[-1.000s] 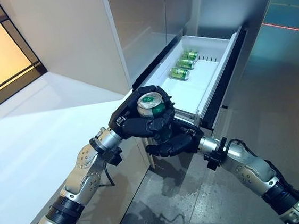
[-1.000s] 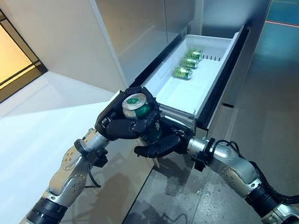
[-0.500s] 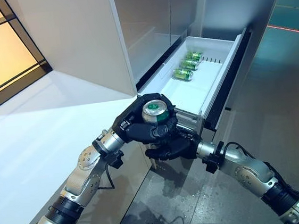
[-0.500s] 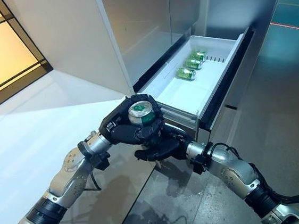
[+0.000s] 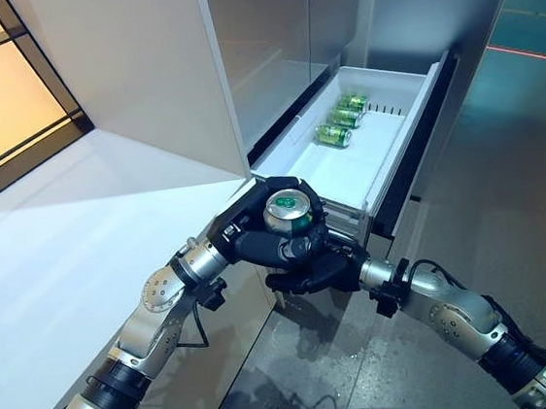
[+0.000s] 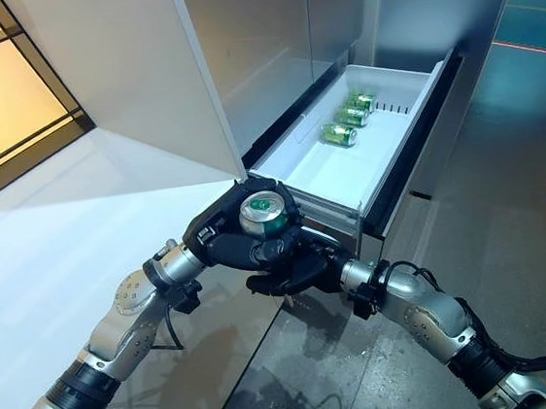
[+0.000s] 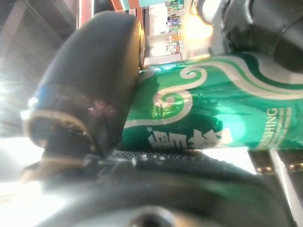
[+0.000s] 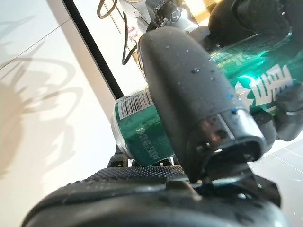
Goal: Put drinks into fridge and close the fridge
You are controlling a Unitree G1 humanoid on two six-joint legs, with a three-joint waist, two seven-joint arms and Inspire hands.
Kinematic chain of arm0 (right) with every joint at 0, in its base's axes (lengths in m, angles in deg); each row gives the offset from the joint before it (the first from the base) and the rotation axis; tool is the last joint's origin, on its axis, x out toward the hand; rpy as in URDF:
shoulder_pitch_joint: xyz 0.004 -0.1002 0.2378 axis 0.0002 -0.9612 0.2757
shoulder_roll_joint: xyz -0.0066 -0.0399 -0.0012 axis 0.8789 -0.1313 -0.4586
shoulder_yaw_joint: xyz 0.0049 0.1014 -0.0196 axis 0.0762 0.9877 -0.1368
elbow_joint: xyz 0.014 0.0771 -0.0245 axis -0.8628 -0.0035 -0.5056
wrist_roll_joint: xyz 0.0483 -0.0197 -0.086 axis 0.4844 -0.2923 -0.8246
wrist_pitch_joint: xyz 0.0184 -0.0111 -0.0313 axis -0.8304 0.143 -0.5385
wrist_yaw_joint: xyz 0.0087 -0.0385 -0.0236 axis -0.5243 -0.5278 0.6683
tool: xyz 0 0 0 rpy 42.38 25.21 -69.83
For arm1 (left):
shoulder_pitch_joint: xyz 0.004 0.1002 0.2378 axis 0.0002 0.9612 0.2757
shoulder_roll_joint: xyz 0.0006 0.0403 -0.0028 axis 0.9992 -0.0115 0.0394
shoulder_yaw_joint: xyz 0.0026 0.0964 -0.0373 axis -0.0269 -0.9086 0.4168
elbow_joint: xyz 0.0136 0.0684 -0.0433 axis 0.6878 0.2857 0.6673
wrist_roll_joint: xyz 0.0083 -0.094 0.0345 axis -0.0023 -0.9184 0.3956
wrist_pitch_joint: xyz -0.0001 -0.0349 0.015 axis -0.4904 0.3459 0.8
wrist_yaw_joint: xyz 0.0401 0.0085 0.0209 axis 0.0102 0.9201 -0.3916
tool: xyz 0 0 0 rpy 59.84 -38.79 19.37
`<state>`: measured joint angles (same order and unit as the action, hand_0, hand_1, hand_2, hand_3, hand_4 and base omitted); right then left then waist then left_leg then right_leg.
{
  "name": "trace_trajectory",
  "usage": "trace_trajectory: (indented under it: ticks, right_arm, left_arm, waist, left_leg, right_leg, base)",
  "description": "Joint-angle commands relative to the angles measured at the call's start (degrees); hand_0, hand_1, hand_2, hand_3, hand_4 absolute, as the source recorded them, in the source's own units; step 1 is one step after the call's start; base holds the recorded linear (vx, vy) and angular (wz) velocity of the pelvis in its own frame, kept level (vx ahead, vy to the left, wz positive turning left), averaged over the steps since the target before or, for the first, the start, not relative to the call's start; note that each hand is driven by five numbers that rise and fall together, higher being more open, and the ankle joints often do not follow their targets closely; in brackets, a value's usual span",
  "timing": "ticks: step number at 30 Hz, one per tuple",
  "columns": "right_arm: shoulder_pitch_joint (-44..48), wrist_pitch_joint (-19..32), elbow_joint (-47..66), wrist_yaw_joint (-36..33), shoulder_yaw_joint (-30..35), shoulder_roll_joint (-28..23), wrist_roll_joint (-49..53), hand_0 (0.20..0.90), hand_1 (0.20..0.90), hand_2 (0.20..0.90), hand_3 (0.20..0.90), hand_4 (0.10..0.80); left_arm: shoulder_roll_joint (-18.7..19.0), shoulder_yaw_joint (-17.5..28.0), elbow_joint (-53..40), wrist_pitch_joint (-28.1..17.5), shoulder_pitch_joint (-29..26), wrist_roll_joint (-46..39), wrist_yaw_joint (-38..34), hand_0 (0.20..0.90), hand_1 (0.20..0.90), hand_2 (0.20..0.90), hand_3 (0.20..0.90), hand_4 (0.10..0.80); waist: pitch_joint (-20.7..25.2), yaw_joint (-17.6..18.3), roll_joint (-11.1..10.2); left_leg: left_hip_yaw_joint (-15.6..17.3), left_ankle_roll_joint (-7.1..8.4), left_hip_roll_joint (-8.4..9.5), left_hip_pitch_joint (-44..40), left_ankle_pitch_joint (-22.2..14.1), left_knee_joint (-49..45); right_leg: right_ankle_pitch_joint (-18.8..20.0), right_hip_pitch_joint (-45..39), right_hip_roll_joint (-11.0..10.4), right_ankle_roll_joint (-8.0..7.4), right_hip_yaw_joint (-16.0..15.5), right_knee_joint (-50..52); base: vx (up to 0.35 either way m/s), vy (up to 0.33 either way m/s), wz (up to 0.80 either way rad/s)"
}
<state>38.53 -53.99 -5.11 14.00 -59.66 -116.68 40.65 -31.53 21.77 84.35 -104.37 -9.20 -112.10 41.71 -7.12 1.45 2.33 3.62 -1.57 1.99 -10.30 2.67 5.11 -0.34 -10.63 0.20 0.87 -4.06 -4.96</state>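
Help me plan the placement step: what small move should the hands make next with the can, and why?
Probably carry the green can forward over the open fridge drawer. The left hand grips it upright just short of the drawer's near edge, with the right hand beneath it; three cans lie at the far end, leaving bare floor nearer.

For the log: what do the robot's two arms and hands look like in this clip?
Both arms are jointed silver-grey metal segments with black bands at the joints and a black collar at each wrist. The left hand and right hand are dark, almost black, with rounded glossy fingers. Each wrist view shows a thick, smooth thumb above a palm pad with a fine dotted texture.
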Motion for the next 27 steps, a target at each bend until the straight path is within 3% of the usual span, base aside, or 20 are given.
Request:
trace_trajectory:
  ticks: [1, 22, 23, 24, 25, 27]
  right_arm:
    - [9.1, 6.0, 8.9, 2.1, 2.4, 4.2, 3.5, 0.300, 0.300, 0.300, 0.200, 0.100]
    - [9.3, 6.0, 9.5, 1.0, 2.8, 3.8, 3.1, 0.300, 0.300, 0.300, 0.200, 0.100]
    - [9.3, 5.9, 9.5, 0.8, 2.8, 3.7, 2.9, 0.300, 0.300, 0.300, 0.200, 0.100]
    - [9.4, 5.8, 9.6, 0.6, 3.0, 3.6, 2.8, 0.300, 0.300, 0.300, 0.200, 0.100]
    - [9.5, 5.8, 9.5, 0.4, 3.1, 3.5, 2.7, 0.300, 0.300, 0.300, 0.200, 0.100]
    - [9.8, 5.9, 9.5, -0.1, 3.3, 3.4, 2.4, 0.300, 0.300, 0.300, 0.200, 0.100]
  left_arm:
    - [-2.8, -1.0, -2.7, -8.0, -5.5, -1.8, 0.4, 0.300, 0.300, 0.300, 0.200, 0.100]
    - [-3.6, -0.8, -1.8, -7.6, -4.1, -1.9, -0.6, 0.300, 0.300, 0.300, 0.200, 0.100]
    - [-3.5, -0.8, -1.7, -7.7, -4.0, -1.5, -1.2, 0.580, 0.580, 0.580, 0.527, 0.427]
    - [-3.6, -0.9, -1.6, -7.9, -4.0, -1.0, -1.8, 0.580, 0.580, 0.580, 0.527, 0.427]
    - [-3.5, -0.7, -1.3, -8.2, -3.9, -0.7, -2.0, 0.900, 0.900, 0.900, 0.900, 0.800]
    - [-3.5, -0.5, -1.2, -8.8, -3.9, -0.4, -2.4, 0.900, 0.900, 0.900, 0.900, 0.800]
  waist:
    - [2.9, 0.4, -1.5]
    - [2.9, 0.4, -1.5]
    - [2.9, 0.4, -1.5]
    - [2.9, 0.4, -1.5]
    - [2.9, 0.4, -1.5]
    - [2.9, 0.4, -1.5]
  left_leg:
    - [-0.9, -1.79, 2.15, 0.0, -5.5, -1.6]
    - [-0.6, -1.75, 2.05, -0.3, -5.8, -1.8]
    - [-0.6, -1.75, 2.05, -0.2, -5.8, -1.9]
    - [-0.6, -1.77, 2.06, -0.2, -5.9, -2.0]
    - [-0.6, -1.75, 2.04, -0.2, -5.9, -2.0]
    - [-0.6, -1.72, 2.00, -0.2, -5.9, -2.0]
  right_leg:
    - [-3.1, 2.9, 0.0, -3.21, -1.1, 5.1]
    - [-3.3, 2.7, -0.1, -3.26, -1.3, 5.3]
    - [-3.3, 2.6, -0.1, -3.27, -1.3, 5.4]
    - [-3.3, 2.6, -0.1, -3.27, -1.3, 5.4]
    - [-3.4, 2.6, -0.2, -3.27, -1.4, 5.4]
    - [-3.4, 2.6, -0.2, -3.26, -1.5, 5.5]
  base:
    - [0.000, 0.000, 0.00]
    - [0.000, 0.000, 0.00]
    - [0.000, 0.000, 0.00]
    - [0.000, 0.000, 0.00]
    - [0.000, 0.000, 0.00]
    - [0.000, 0.000, 0.00]
